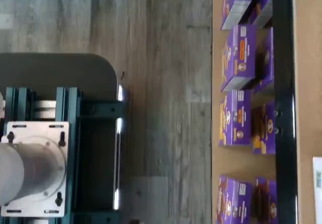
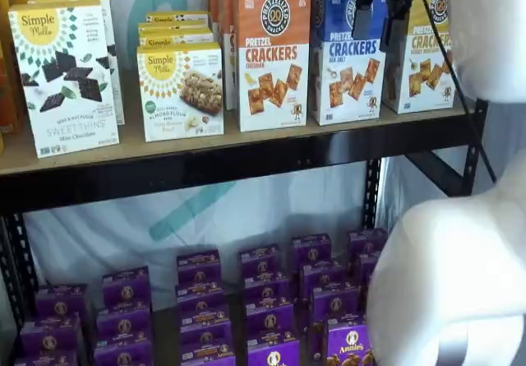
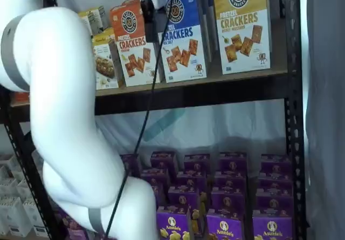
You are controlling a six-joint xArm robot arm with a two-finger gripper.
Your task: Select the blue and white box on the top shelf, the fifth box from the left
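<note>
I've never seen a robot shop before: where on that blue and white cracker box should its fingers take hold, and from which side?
Probably the upper part of the blue and white box, reached from the open front of the top shelf. The box stands upright and facing outward, with the orange cheddar carton and the yellow carton close on either side, so its top seems easiest to reach.
</note>
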